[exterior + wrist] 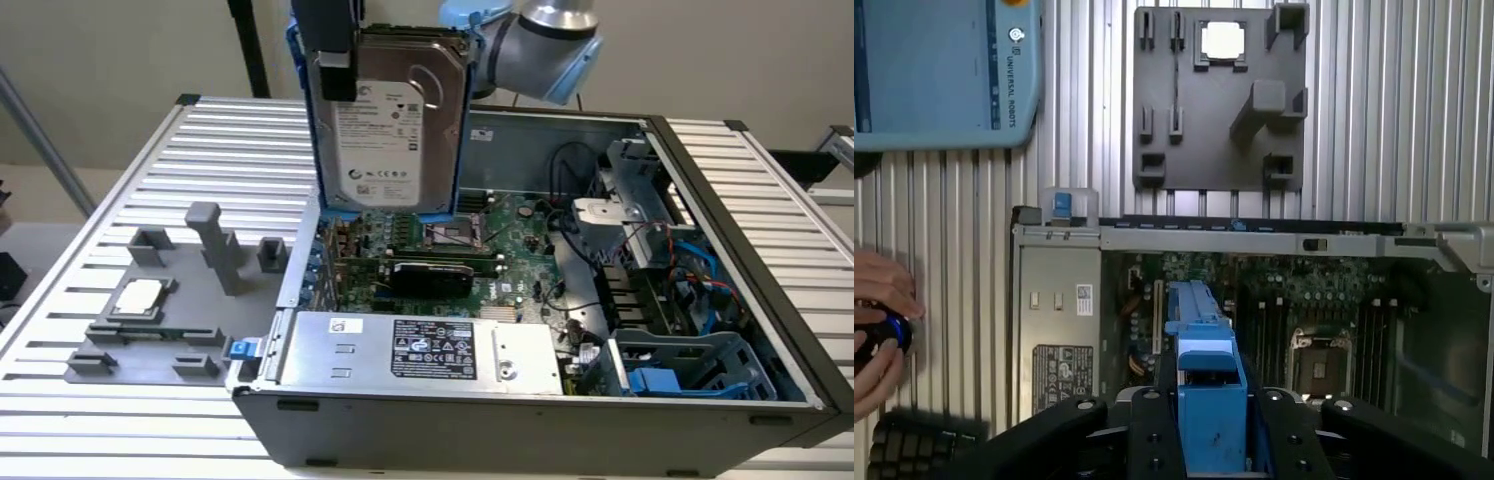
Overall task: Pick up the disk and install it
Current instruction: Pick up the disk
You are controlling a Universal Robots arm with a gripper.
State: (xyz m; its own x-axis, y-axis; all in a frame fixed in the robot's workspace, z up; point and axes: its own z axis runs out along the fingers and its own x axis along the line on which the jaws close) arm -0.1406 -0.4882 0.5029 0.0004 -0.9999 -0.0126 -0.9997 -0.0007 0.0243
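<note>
The wide ribbed aluminium table carries all the things. On it lies the open dark grey metal computer case. Clock directions here are read on the exterior view, with the case at the centre. Inside the case, at 6 o'clock, sits the big silver box with a black label. The green motherboard is in the middle, and a blue plastic drive cage is at 4 o'clock, with loose black cables between them.

Outside the case, at 9 o'clock, lies the flat grey plastic fixture plate, and the small square silver chip rests in it. In the wrist view a light blue teach pendant lies on the table, and a person's hand is near the case.

The silver-grey disk in its bright blue carrier hangs upright at 11 o'clock, over the motherboard's far left part (white label facing the camera). The black gripper clamps it, with the fingers closed against both sides of the carrier.
</note>
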